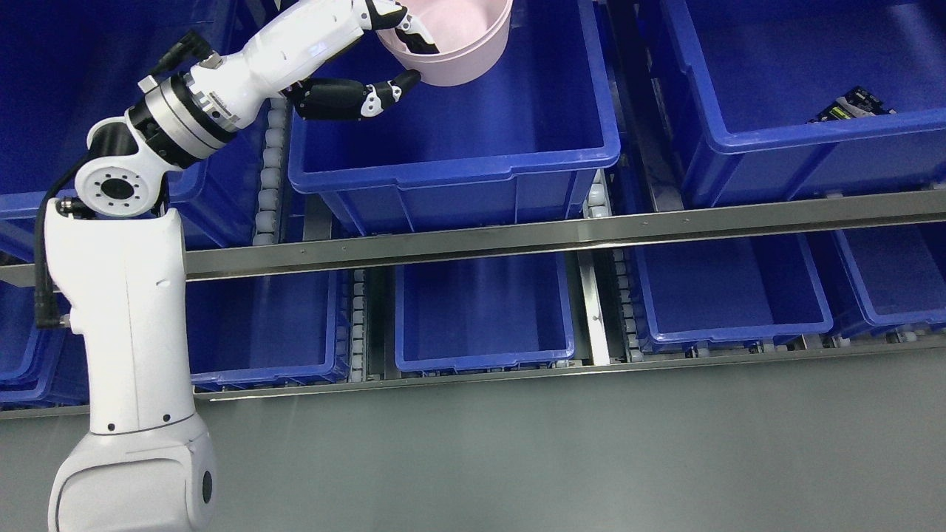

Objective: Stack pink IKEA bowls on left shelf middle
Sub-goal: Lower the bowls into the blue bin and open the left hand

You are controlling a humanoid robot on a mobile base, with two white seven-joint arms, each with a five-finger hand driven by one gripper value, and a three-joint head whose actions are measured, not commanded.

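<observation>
A pink bowl (465, 44) hangs at the top edge of the head view, over the middle blue bin (473, 159) of the upper shelf row. My left hand (406, 52) is shut on the bowl: fingers hook over its near rim into the inside, and the thumb (384, 94) presses the outer wall from below. The bowl's top is cut off by the picture edge. My left arm (126, 310) rises from the lower left and bends right toward the bin. No right arm shows.
A steel shelf rail (562, 233) runs across below the upper bins. Further blue bins (484, 314) sit on the lower row. The upper right bin (813, 125) holds a small dark packet (853, 103). Grey floor (554, 458) lies in front.
</observation>
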